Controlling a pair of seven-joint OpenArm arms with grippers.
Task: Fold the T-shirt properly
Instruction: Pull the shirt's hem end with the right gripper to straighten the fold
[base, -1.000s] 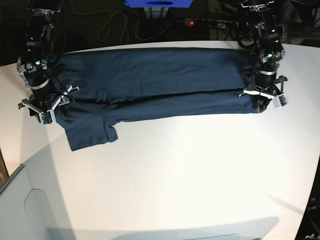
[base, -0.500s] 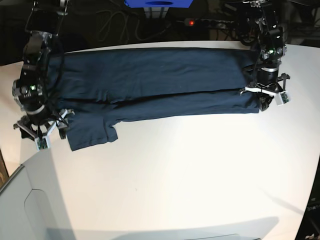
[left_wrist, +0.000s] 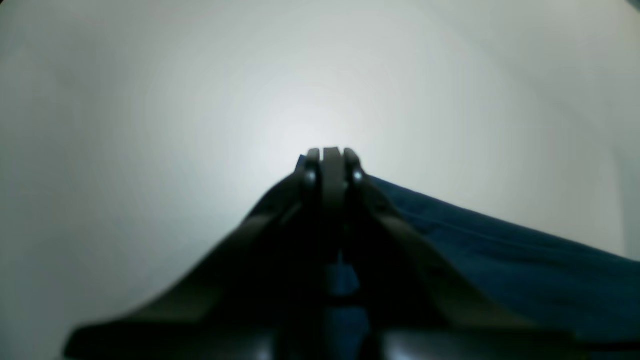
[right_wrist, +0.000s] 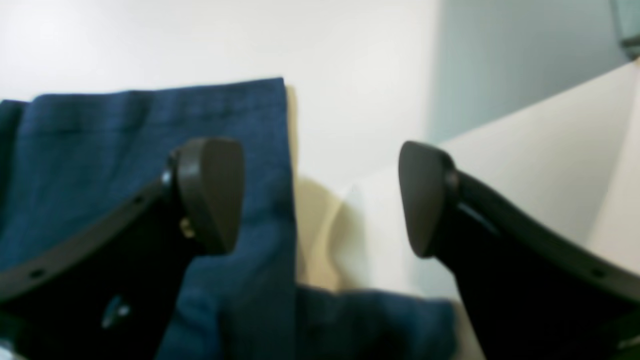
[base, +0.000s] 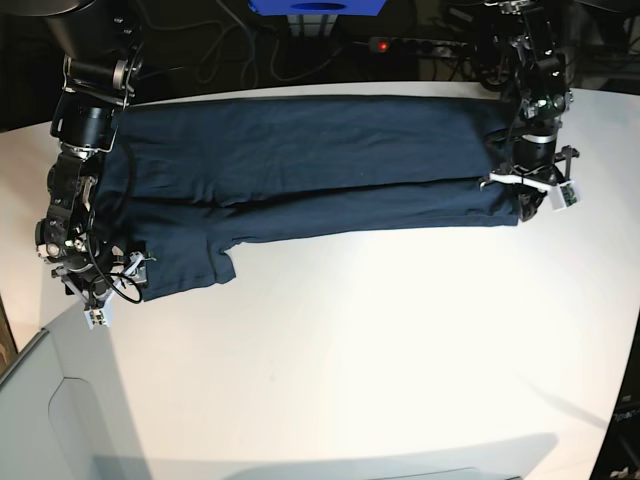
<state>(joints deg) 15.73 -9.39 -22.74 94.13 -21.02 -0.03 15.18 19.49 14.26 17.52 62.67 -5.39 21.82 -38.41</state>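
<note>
**Two arms, one shirt, one grip let go**

One T-shirt (base: 300, 170), dark navy, lies folded lengthwise into a long band across the far half of the white table (base: 380, 340). One sleeve (base: 185, 265) sticks out toward the near side at the band's left end. No readable label, brand or writing in any view.

Two grippers. Left gripper (base: 528, 195) sits at the band's right end, near corner. Wrist view shows its fingertips (left_wrist: 327, 160) pressed together, clenched, with blue cloth running right beneath them; a pinch on the shirt corner looks likely, but the cloth between the tips is hidden.

Right gripper (base: 100, 290) sits at the sleeve's left edge, close to the table's near-left edge. Wrist view shows the jaws spread wide, released, nothing between the pads (right_wrist: 212, 192). One pad hangs over the sleeve hem, the other over bare table. Contact with the cloth cannot be told.

Edges: shirt's far edge runs close along the table's far edge. Near half of the table is open white surface. One red light (base: 380, 44) glows behind the table among cables (base: 230, 50).
</note>
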